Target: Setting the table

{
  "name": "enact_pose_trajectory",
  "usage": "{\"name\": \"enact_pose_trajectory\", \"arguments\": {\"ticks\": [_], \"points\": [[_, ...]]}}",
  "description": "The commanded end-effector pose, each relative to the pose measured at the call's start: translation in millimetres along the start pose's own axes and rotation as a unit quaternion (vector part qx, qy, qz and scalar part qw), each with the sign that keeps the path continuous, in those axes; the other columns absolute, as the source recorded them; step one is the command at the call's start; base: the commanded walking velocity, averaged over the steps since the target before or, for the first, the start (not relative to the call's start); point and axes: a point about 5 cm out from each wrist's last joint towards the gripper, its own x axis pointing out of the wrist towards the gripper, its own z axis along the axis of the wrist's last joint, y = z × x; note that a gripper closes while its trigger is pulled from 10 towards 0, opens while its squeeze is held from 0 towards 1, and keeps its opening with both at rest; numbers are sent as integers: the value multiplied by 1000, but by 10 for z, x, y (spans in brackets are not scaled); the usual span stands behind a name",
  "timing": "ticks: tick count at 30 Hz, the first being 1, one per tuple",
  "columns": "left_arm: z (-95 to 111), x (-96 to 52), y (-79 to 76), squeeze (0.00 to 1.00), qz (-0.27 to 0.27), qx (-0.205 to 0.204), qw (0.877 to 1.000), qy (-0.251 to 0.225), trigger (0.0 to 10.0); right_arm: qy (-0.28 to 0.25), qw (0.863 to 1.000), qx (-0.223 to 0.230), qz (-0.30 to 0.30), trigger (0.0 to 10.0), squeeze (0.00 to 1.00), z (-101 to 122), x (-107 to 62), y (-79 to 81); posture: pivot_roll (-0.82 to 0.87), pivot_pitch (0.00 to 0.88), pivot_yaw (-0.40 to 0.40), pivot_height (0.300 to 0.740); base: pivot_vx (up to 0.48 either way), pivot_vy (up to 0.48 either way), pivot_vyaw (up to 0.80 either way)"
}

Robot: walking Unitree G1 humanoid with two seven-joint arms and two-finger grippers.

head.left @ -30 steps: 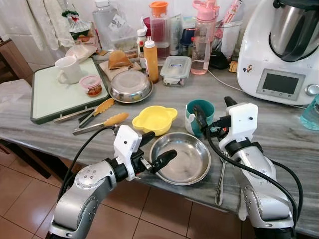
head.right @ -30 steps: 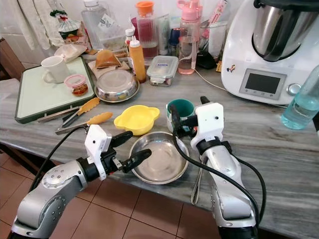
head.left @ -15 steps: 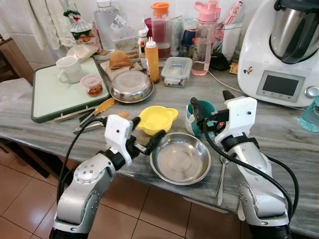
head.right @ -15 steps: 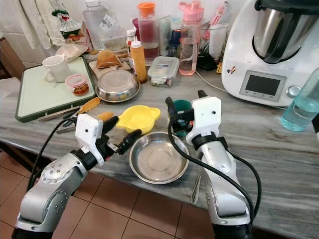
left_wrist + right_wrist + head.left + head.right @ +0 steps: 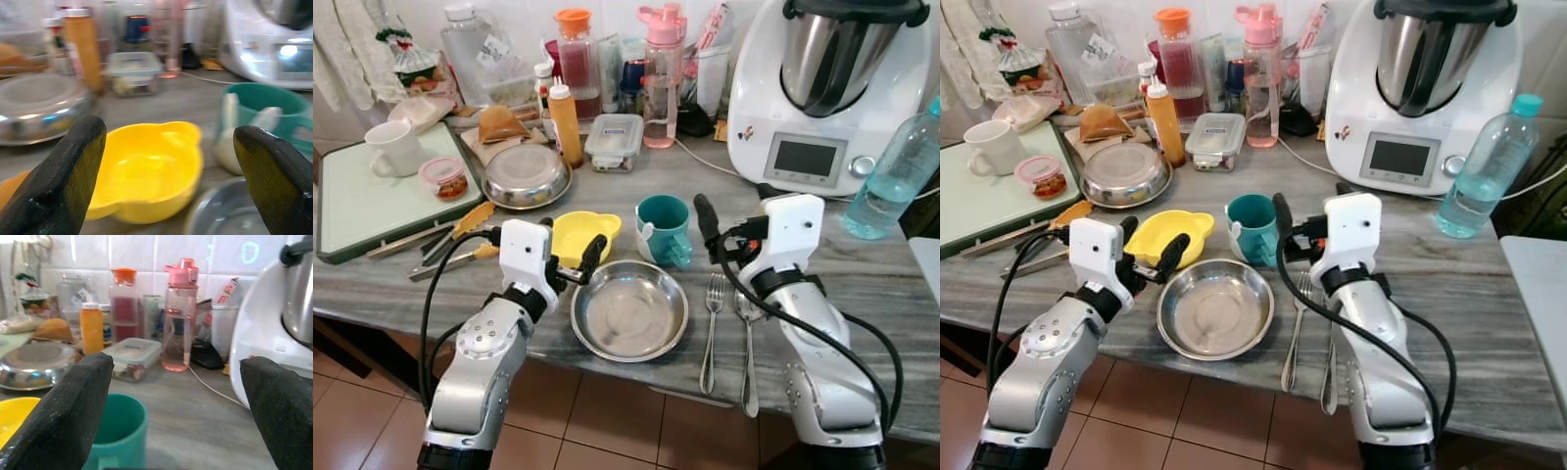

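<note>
Marble counter (image 5: 862, 264), yellow bowl (image 5: 570, 233) partly behind left hand (image 5: 571, 253)

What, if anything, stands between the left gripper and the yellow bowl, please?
Nothing visible does. The left gripper hangs open just short of the yellow bowl, its fingers flanking the near rim; the steel plate lies beside that path, not across it.
</note>
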Motion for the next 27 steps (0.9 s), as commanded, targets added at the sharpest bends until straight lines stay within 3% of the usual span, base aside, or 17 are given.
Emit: {"name": "enact_pose_trajectory", "arguments": {"ticks": [1, 9, 12, 13, 15, 16, 17, 19, 27], "points": [[39, 22, 71, 0, 28, 11, 1000, -8, 10000, -10, 1000, 1, 6, 10000, 1000, 57, 23, 23, -11, 0, 49, 740, 0, 0, 0], [56, 35, 95, 0, 38, 3, 999, -15, 10000, -18, 1000, 1, 0, 10000, 1000, 101, 34, 11, -20, 0, 47, 740, 0, 0, 0], [65, 58, 92, 0, 40, -3, 999, -16, 10000, -16, 1000, 15, -10, 10000, 1000, 99, 48, -16, -24, 0, 45, 740, 0, 0, 0], [78, 71, 83, 0, 40, -18, 999, -14, 10000, -11, 999, 41, -24, 10000, 1000, 98, 54, -45, -26, 0, 42, 740, 0, 0, 0], [83, 83, 83, 0, 44, -35, 998, -14, 10000, -1, 996, 81, -46, 10000, 914, 74, 58, -96, -28, 0, 38, 740, 0, 0, 0], [78, 94, 90, 0, 51, -52, 997, -10, 10000, 9, 991, 118, -66, 10000, 506, 44, 65, -149, -26, 0, 36, 740, 0, 0, -406], [78, 94, 90, 0, 51, -52, 997, -10, 10000, 9, 991, 118, -66, 10000, 506, 44, 65, -149, -26, 0, 36, 740, 0, 0, -406], [79, 130, 114, 0, 67, -77, 995, -10, 10000, 11, 987, 137, -82, 10000, 16, 31, 91, -221, -23, 0, 34, 740, 0, 0, 0], [100, 138, 160, 0, 82, -65, 994, -17, 10000, 6, 991, 111, -76, 10000, 0, 64, 100, -216, -30, 0, 36, 740, 0, 0, 0]]}}
